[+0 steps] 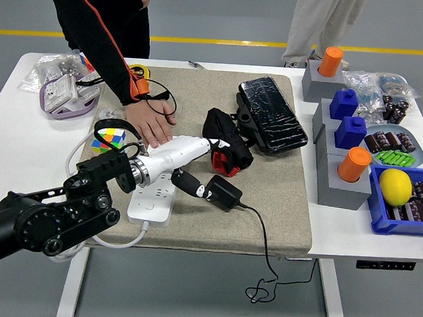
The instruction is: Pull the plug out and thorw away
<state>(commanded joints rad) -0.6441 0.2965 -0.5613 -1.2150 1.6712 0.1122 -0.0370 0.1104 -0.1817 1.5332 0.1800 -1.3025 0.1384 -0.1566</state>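
The black block-shaped plug adapter (pixel 224 192) lies on the beige cloth mat (pixel 280 206), just to the right of the white plastic power strip (pixel 153 204) and apart from its sockets. A thin black cable (pixel 265 241) goes from the adapter's right end over the mat, drops over the near edge of the white table (pixel 4 139) and hangs in a loose coil below it.

The left robot hand (pixel 196 173), with a white shell and black fingers, reaches in from the lower left and is over the strip's far end. Its dark thumb is at the left end of the adapter and touches it, but the hand is open and the other fingers stretch out toward the black bundle. The right hand is not visible.

At the far side a person in a black sleeve with an orange stripe presses a bare hand (pixel 149 120) flat on the far end of the power strip.

Behind the adapter lies a crumpled black fabric bundle (pixel 226 134), and beside it a flat black glossy pouch (pixel 270 113). A colourful puzzle cube (pixel 109 138) sits left of the strip. On the right side of the table are grey blocks with orange cylinders (pixel 354 164) and a blue plastic bin (pixel 380 212) holding a yellow lemon (pixel 396 187).
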